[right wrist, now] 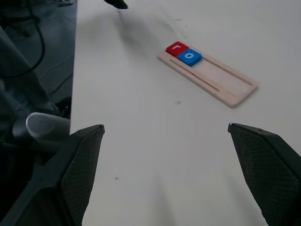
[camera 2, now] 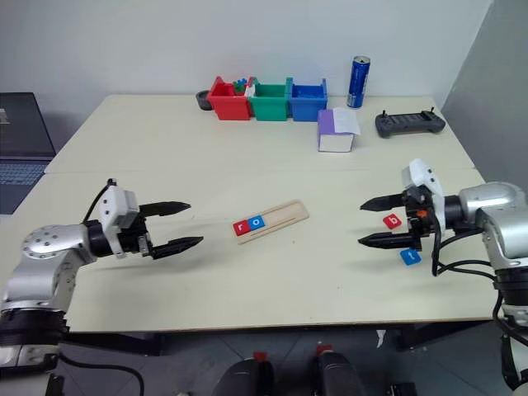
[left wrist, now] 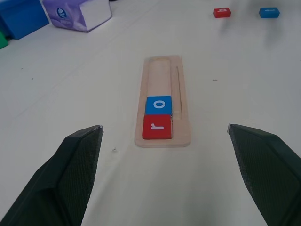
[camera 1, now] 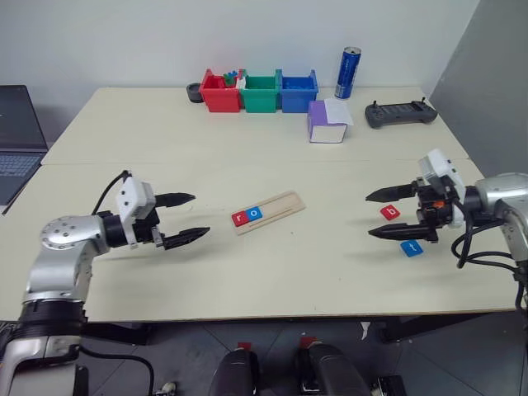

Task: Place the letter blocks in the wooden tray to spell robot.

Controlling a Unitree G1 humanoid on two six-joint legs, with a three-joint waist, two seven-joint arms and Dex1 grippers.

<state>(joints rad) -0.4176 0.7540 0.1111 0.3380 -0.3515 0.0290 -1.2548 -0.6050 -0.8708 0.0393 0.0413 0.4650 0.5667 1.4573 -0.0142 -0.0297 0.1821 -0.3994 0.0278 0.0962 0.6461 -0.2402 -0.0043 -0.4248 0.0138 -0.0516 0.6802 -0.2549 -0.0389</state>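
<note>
The wooden tray (camera 1: 269,212) holds a red r block (camera 1: 240,219) and blue o block (camera 1: 254,214) at its left end. My left gripper (camera 1: 183,219) hovers left of it, fingers spread and empty. My right gripper (camera 1: 380,214) hangs right of it, also spread and empty, beside the loose red block (camera 1: 389,212) and blue block (camera 1: 411,247).

The pale wooden tray (camera 1: 268,213) lies slanted mid-table, holding a red "r" block (camera 1: 240,219) at its left end and a blue "o" block (camera 1: 254,214) touching it. A red "b" block (camera 1: 389,212) and a blue "t" block (camera 1: 411,247) lie flat, well right of the tray.
</note>
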